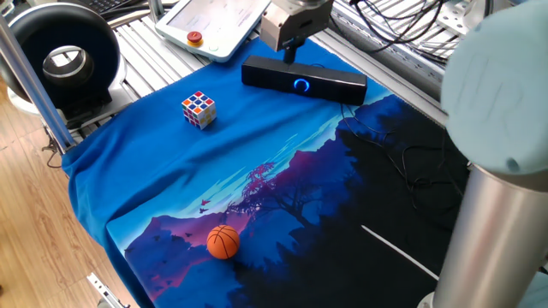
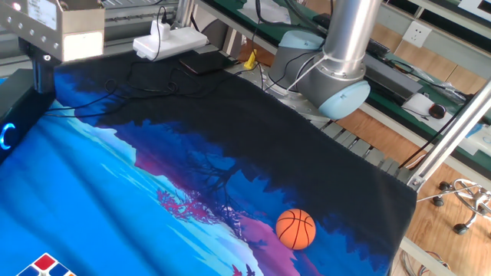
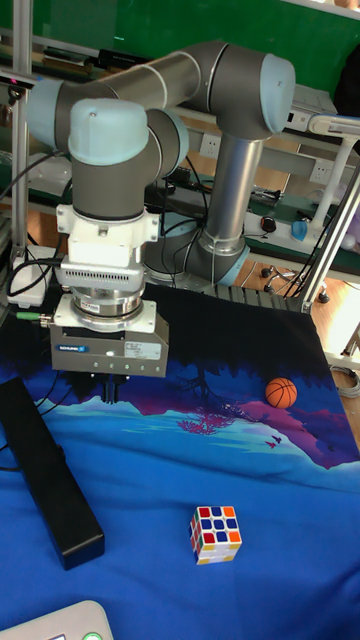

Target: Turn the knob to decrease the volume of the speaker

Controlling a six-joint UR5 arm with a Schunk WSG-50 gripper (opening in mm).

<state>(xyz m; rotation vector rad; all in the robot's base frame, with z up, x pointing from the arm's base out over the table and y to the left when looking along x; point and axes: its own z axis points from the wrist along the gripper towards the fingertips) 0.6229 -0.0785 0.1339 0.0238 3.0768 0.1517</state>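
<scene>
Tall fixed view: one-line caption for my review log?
Gripper hangs above the cloth beside the speaker, clear of it, with cube and ball nearby.

So the worktop is covered with a cloth (image 1: 282, 180) printed with a blue and purple mountain scene that goes black on one side. A scrambled puzzle cube (image 1: 199, 109) sits on the blue part, and a little orange basketball (image 1: 223, 241) is well apart from it, near the cloth's edge. Off the cloth there's a big black ring-shaped device (image 1: 60, 56) and a white pendant with a red button (image 1: 195, 38). A white power strip (image 2: 169, 40) with cables lies past the dark end.
</scene>
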